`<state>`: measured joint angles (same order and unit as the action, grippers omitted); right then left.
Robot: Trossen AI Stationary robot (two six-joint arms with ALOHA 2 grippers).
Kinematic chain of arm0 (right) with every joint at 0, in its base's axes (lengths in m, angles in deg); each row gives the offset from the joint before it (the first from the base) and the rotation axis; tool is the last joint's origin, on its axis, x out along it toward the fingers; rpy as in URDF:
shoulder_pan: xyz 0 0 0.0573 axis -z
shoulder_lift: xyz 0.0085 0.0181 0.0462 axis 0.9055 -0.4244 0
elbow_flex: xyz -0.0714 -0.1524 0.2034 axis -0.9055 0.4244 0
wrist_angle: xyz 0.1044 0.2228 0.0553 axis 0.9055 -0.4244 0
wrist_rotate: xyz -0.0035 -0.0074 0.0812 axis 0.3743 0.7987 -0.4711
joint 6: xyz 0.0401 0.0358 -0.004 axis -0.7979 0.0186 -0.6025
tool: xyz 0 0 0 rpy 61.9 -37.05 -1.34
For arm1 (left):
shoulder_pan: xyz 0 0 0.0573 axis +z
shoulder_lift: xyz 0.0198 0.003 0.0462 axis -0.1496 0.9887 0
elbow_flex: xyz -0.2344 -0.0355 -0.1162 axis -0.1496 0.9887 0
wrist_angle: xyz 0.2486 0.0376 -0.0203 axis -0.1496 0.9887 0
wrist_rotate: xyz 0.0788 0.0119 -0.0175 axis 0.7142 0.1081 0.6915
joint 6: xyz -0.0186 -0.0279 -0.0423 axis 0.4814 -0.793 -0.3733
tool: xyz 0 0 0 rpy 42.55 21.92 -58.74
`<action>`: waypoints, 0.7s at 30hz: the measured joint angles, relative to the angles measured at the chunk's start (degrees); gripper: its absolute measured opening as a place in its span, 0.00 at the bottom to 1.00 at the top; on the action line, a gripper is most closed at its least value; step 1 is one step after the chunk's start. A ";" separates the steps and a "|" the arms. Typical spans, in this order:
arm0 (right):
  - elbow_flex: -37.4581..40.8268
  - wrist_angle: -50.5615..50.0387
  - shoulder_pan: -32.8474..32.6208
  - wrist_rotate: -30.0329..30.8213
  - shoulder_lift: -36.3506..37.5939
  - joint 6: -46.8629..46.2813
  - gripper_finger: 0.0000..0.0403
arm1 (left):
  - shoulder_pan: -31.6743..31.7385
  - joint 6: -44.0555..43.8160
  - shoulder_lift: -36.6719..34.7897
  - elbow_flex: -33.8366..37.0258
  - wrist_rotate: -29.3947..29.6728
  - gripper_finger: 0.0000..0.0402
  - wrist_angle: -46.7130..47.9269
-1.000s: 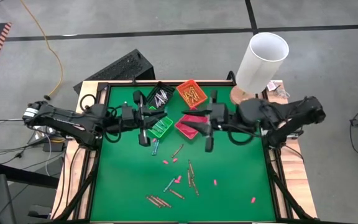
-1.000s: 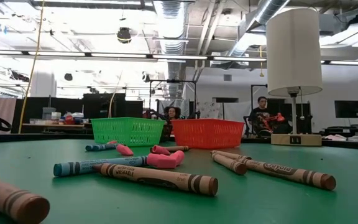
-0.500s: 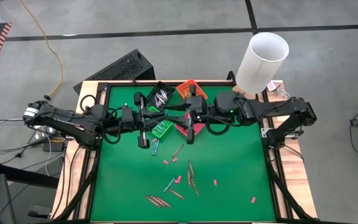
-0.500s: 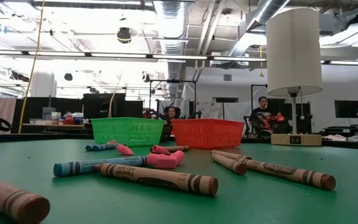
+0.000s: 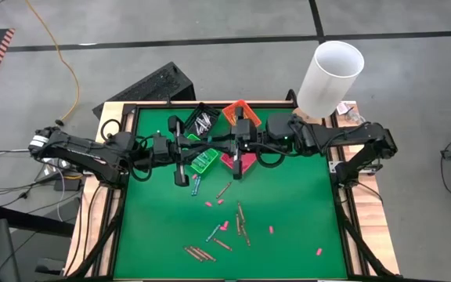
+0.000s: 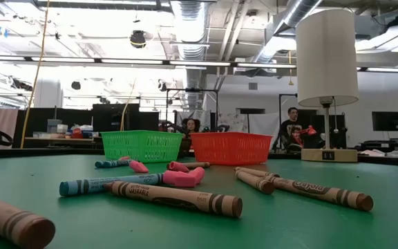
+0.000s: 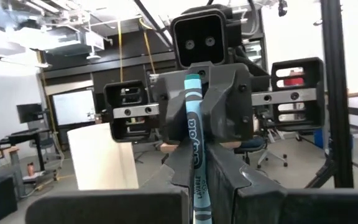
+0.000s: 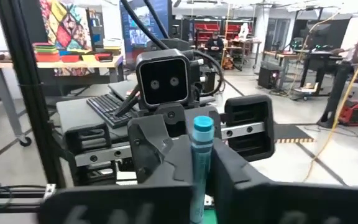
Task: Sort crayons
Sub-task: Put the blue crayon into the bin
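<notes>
A teal crayon [image 7: 193, 134] hangs in the air between my two grippers, which face each other over the bins at the table's far middle. My left gripper [image 5: 210, 144] comes from the table's left and my right gripper [image 5: 230, 146] from its right; both are shut on the crayon [image 8: 199, 163]. Other crayons [image 5: 241, 222] lie flat and scattered on the green mat toward its near edge, and more [image 6: 175, 196] show in the low view. A teal one [image 5: 196, 185] lies near the green bin. My left gripper pinches the teal crayon's lower part [image 7: 197, 186] between its two fingers. The crayon lies along the fingers and sticks out past their tips toward the other gripper, lifted clear of the table. My right gripper pinches the same crayon between its two fingers [image 8: 166, 171], coming about level from the table's right. In the left wrist view its fingers close on the crayon's far end [image 7: 190, 87]. The crayon runs along the fingers, clear of everything below.
Below the grippers stand a black bin [image 5: 202, 119], an orange bin [image 5: 239, 115], a green bin [image 5: 203, 163] and a red bin [image 5: 238, 162]. Pink bits [image 5: 271, 229] dot the mat. A white lamp [image 5: 329, 74] stands at the far right corner.
My right gripper has moved toward the table's left, up to my left gripper, and now meets the teal crayon that the left one holds out. The left arm has kept still. The crayons on the mat have not moved.
</notes>
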<state>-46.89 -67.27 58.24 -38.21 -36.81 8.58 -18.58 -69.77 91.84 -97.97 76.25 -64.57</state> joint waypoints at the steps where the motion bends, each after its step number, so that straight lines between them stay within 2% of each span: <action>1: 0.00 0.06 0.06 0.07 0.01 0.20 0.05 | 0.00 0.14 -0.01 0.00 0.20 0.02 0.04; 5: 0.00 0.29 0.06 1.23 0.02 -0.63 0.02 | 0.04 0.09 -0.07 -0.04 0.73 0.06 0.76; 9: 0.04 -0.10 0.06 4.20 -0.04 -1.90 0.01 | -0.10 -1.56 -0.08 -0.18 6.55 0.11 3.87; 16: -0.21 -1.31 1.42 12.34 0.88 -2.56 0.01 | 0.02 -9.52 -0.32 0.04 13.73 0.26 20.42; 21: -0.08 -8.57 5.58 12.66 0.91 -8.84 0.00 | 0.00 -19.82 -0.59 -0.09 18.08 0.34 35.86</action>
<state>-46.98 -75.84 63.82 -25.55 -35.90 -0.26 -18.58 -89.59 91.25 -98.06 94.33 -28.71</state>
